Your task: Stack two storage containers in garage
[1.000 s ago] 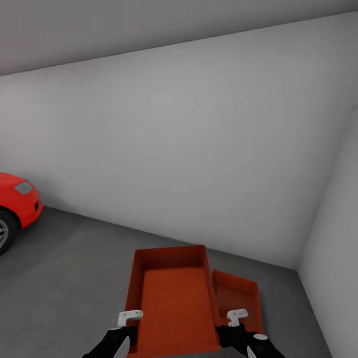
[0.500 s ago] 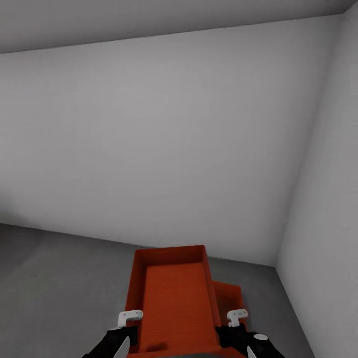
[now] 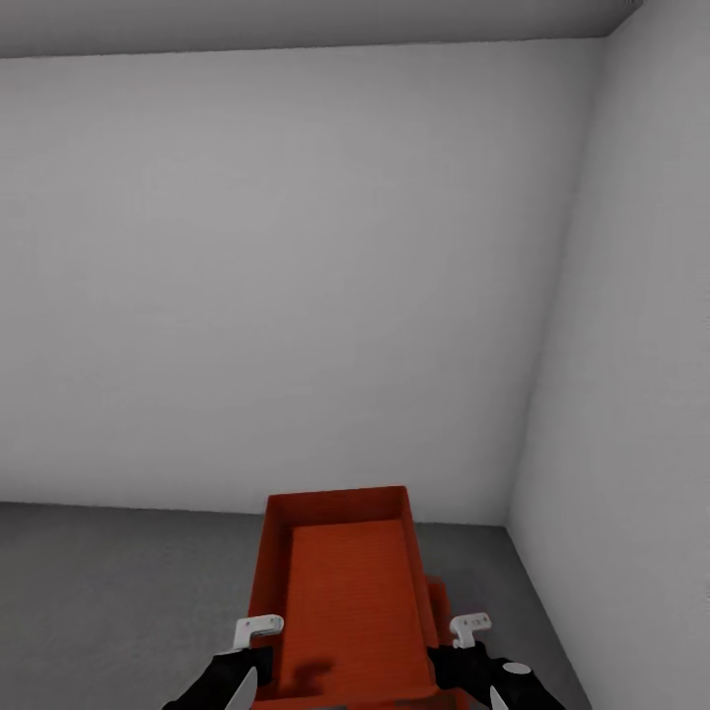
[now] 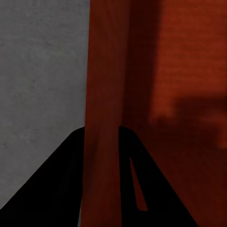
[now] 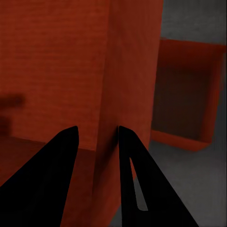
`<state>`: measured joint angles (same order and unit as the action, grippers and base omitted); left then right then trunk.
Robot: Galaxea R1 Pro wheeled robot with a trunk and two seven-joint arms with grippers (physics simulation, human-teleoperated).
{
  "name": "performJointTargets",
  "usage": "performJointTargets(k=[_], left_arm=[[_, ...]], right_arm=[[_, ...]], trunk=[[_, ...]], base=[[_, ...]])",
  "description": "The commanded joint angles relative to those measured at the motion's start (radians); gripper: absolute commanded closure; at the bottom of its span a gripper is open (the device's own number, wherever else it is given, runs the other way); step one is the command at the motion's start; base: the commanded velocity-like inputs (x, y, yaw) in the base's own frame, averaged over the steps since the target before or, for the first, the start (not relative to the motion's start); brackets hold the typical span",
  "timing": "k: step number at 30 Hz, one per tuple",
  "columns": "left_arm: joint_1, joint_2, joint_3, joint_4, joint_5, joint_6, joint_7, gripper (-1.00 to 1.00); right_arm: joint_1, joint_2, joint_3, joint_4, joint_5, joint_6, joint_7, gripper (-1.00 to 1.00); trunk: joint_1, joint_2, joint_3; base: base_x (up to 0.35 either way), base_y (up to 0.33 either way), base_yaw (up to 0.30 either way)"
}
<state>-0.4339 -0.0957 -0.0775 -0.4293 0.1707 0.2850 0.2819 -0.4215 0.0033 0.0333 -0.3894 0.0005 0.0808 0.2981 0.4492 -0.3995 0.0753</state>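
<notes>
Facing a corner of the garage (image 3: 296,256), I find pale grey walls ahead and to my right, with the dark grey floor (image 3: 108,592) running up to them. Compared with 1 second ago, the whole head picture has swung: the red car that stood at the left edge is out of frame and the wall corner sits closer in, so I judge that the base has turned, not the objects.

The carried container (image 3: 345,602) stays in the same place in the frame across all 3 head pictures, held out in front of me. The second container (image 3: 441,603) rests on the floor at the carried one's right side; only a sliver of it shows past the carried wall now, where 1 second ago most of it was open to view. The right wrist view shows it lower down, just beyond the carried wall (image 5: 189,94). I judge the 2 are coming into line for stacking, though not yet aligned.

The left gripper (image 3: 254,641) has its 2 fingers closed onto the container's left wall, 1 on each face. The right gripper (image 3: 463,636) is at the right wall, but its fingers are not closed on it.

Open room: floor is free to my left. The right wall stands near the floor container, so any further shift to the right has little margin. The drop between the 2 containers cannot be judged.
</notes>
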Motion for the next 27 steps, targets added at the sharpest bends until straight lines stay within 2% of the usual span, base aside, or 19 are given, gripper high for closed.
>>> performJointTargets(k=[1, 13, 21, 27], left_arm=[[0.000, -0.031, -0.019, -0.005, 0.009, -0.007, 0.005, 1.00], [0.000, -0.032, -0.019, -0.005, 0.009, -0.007, 0.005, 1.00], [0.000, -0.032, -0.019, -0.005, 0.009, -0.007, 0.005, 1.00], [0.000, -0.032, -0.019, -0.005, 0.009, -0.007, 0.005, 1.00]], right_arm=[[0.000, 0.003, -0.010, 0.002, 0.007, 0.007, 0.007, 1.00], [0.000, 0.003, -0.009, 0.001, 0.011, 0.007, 0.007, 1.00], [0.000, 0.003, -0.009, 0.002, 0.012, 0.007, 0.007, 1.00], [0.000, 0.003, -0.009, 0.001, 0.012, 0.007, 0.007, 1.00]], trunk=[[0.001, -0.001, 0.000], [0.001, -0.001, 0.004], [0.001, -0.001, 0.004], [0.001, -0.001, 0.004]], base=[[0.324, 0.000, -0.296], [0.324, -0.091, -0.277], [0.321, -0.163, -0.011], [0.297, -0.196, 0.225]])
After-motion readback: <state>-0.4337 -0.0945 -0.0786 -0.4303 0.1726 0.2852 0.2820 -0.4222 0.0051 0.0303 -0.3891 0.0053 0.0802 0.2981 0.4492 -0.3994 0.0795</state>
